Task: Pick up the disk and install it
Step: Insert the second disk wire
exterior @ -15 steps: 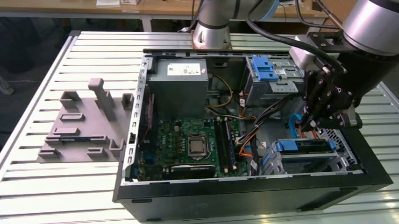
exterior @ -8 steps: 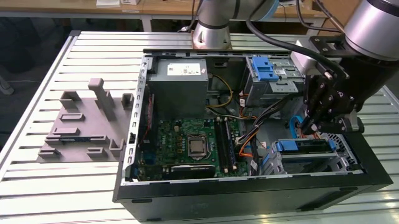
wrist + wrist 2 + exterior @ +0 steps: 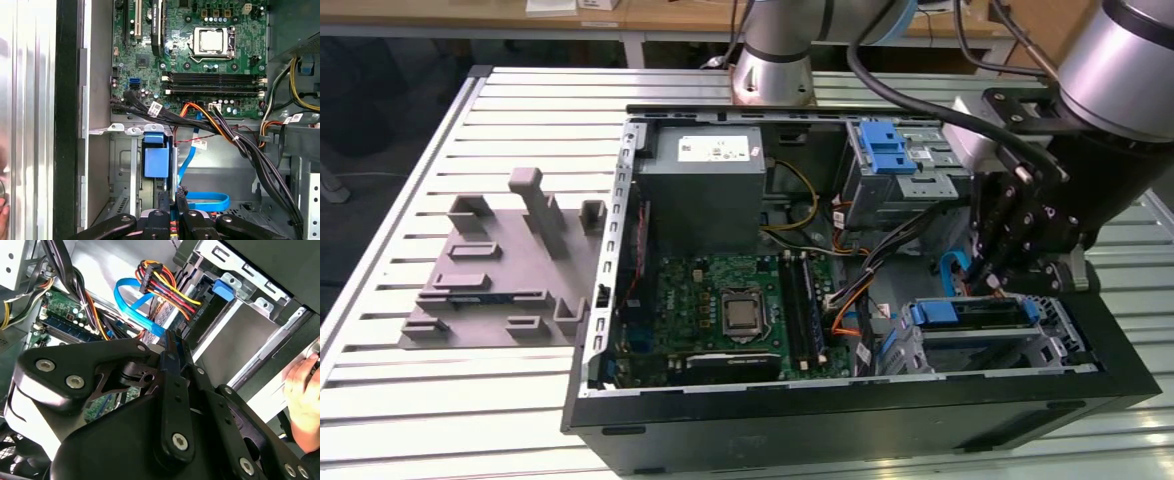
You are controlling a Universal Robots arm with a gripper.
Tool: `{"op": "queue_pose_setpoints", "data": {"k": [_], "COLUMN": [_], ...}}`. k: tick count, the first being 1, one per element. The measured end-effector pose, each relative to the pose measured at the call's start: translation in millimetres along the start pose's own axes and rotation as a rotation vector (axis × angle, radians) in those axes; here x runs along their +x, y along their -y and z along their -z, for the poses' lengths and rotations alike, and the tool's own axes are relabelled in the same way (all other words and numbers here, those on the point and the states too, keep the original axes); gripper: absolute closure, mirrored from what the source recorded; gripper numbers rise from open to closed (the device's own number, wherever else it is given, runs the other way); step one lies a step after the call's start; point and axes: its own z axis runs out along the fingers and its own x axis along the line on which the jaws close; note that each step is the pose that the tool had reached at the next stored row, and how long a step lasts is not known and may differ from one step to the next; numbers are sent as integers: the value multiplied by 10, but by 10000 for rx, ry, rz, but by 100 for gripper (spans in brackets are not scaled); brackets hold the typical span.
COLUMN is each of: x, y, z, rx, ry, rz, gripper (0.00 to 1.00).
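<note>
Open computer case (image 3: 607,300) on a slatted counter (image 3: 400,380), with the pincer (image 3: 1014,262) lowered by the drive cage

The disk (image 3: 983,313) is seen seated on edge in its bay, long axis running across the exterior view, blue latch end toward that view's left. It is judged rigid, fairly heavy and shock-sensitive, best taken by its blue carrier rails. In the second wrist view the pincer (image 3: 172,347) appears clenched with something between its tips, though this is uncertain
</note>
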Motion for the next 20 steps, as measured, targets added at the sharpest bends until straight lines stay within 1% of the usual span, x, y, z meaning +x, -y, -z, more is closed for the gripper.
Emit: {"op": "queue_pose_setpoints", "data": {"k": [5,10,20], "x": [13,43,46], "y": [0,0,29], "z": [-19,-30,-58], "rx": [0,0,0], "ry": [-1,1,1], "rz": [0,0,0], "gripper": [83,83,83]}}
